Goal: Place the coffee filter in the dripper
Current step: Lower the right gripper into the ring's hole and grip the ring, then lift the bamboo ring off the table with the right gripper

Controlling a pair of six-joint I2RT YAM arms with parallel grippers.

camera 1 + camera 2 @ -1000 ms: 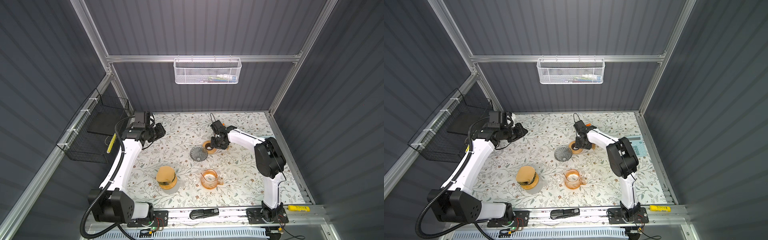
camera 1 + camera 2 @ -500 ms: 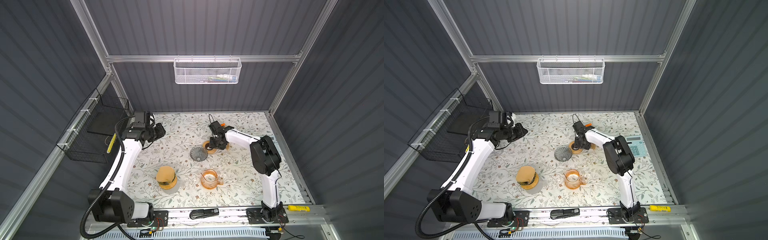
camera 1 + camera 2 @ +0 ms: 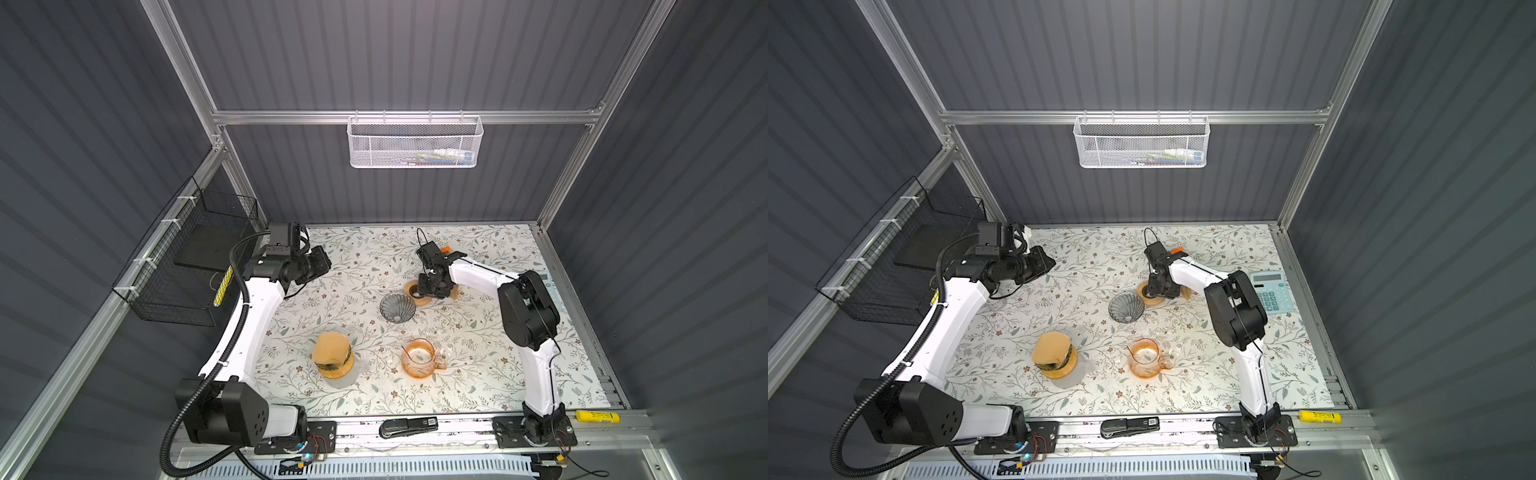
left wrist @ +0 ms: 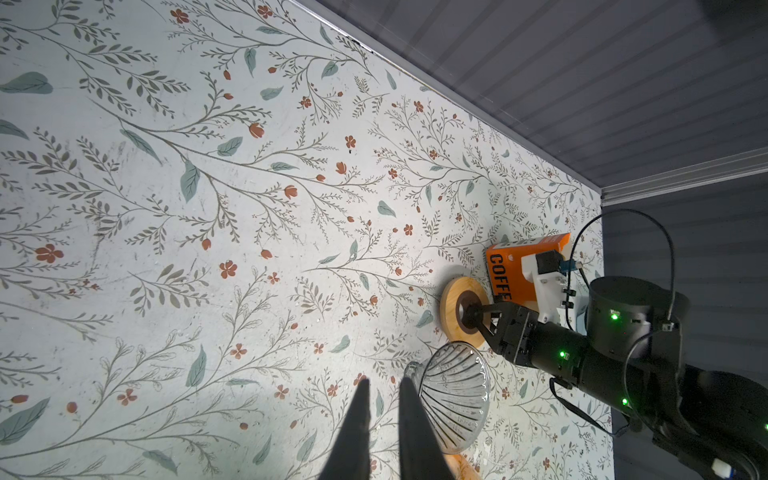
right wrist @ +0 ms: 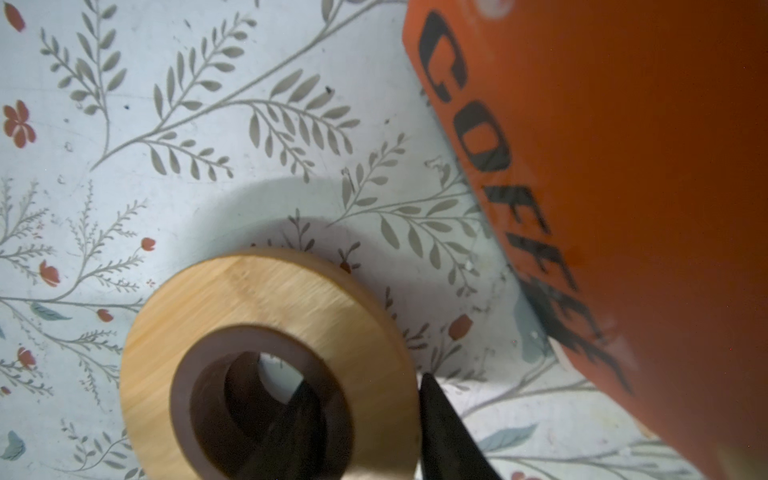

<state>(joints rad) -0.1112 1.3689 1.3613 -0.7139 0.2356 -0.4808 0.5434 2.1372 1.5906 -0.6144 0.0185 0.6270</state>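
— Seeking the coffee filter (image 3: 331,353); where does it lie?
— Near-left on the counter (image 3: 478,374), well apart from the dripper (image 3: 397,306) at centre; the left gripper (image 4: 383,380), slightly open and empty, looks nearer it.
— And the right gripper (image 3: 431,290)?
— Far-right of it, straddling the wooden ring (image 5: 270,299), one finger in the hole; pinching or not, I cannot tell.

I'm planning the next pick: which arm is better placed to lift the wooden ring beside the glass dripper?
Right. The right end effector straddles the wooden ring, inside its hole and outside its rim, while the left end effector hangs well apart at the back left, holding nothing.
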